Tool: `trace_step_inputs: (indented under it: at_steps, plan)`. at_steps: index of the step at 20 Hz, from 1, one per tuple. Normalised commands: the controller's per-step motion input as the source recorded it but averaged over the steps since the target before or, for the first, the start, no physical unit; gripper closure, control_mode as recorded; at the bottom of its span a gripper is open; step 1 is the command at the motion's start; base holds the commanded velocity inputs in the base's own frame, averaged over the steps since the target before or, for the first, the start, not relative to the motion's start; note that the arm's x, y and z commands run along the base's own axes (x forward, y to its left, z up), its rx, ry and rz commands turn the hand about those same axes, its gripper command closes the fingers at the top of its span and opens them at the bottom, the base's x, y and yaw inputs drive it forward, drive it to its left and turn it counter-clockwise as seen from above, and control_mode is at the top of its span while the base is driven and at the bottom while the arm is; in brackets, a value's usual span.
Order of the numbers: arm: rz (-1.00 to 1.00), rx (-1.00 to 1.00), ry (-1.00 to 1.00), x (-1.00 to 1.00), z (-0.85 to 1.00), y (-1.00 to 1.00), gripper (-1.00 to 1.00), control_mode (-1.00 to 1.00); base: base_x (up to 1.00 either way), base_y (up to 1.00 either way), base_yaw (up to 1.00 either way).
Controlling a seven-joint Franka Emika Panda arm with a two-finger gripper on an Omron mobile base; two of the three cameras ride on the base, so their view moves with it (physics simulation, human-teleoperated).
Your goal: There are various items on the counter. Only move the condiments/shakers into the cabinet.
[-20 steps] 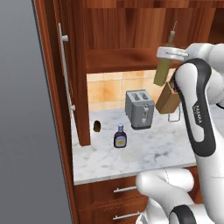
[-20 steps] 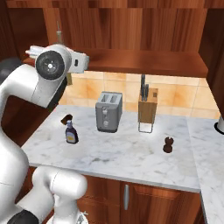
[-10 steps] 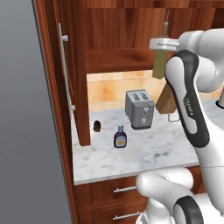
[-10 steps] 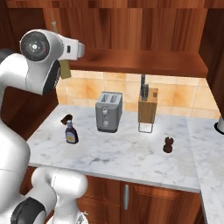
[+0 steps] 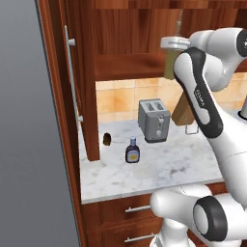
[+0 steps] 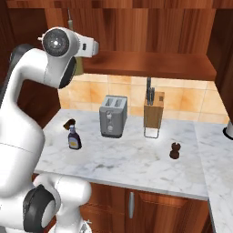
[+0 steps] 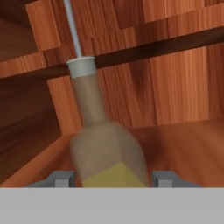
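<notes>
Small dark lettering runs along the white arm (image 5: 205, 99), too small to read

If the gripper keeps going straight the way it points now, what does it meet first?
The gripper, shut on the oil bottle, points into the cabinet. Past the bottle the wooden back panel looks first in line, above the inner shelf; depth is unclear.

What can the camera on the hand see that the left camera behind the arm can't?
The hand view shows the oil bottle close up between the end effector fingers: pale cap, long thin spout, yellow-green oil at the bottom. The left base view shows the toaster, the small dark bottle, the brown lump and the marble counter. Both show the reddish wooden cabinet.
</notes>
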Motion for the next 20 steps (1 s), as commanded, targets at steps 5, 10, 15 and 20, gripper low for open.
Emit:
trace_step_inputs:
  at_steps: [5,10,15,20]
  plan:
    - [-0.03,0.11,0.0,0.71,0.0,-0.17,1.0,-1.0,0.0,0.0,0.0]
    - [-0.05,0.07,0.0,0.74,0.0,-0.1,1.0,-1.0,0.0,0.0,0.0]
    - [-0.05,0.02,0.0,0.72,0.0,-0.01,1.0,-1.0,0.0,0.0,0.0]
    - [-0.02,0.0,0.0,0.54,-0.08,0.0,1.0,-1.0,0.0,0.0,0.0]
